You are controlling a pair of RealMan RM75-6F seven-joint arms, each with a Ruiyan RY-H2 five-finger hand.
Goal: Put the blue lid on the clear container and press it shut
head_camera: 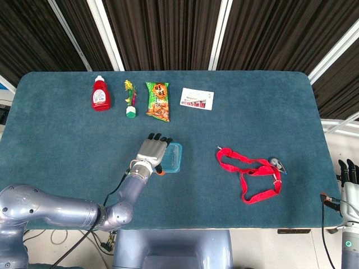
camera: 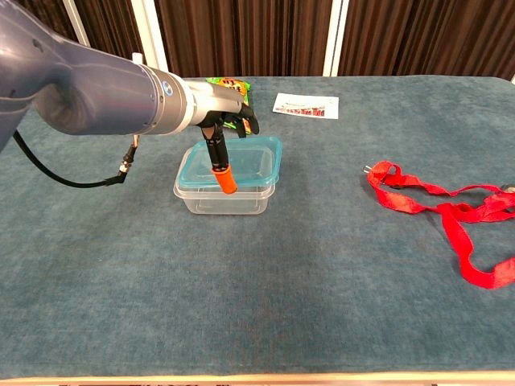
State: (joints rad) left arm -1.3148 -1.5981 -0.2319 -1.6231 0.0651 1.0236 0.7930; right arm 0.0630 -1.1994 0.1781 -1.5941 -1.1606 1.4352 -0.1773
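Holding blue lid [camera: 241,160] over clear container [camera: 225,197]: left hand [camera: 229,117]; labels unreadable.

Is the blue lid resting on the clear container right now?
Touching. In the chest view the blue lid sits on the clear container rim, shifted toward the right side, under the left hand.

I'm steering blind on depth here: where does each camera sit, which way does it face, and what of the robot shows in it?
Head view: high above the near edge, looking down on the whole table; shows the left arm and left hand, and the right hand at the right edge.
Chest view: low at the near edge, looking across the table; shows only the left arm and hand.
Shared: the left hand over the blue lid on the clear container, and the red strap.
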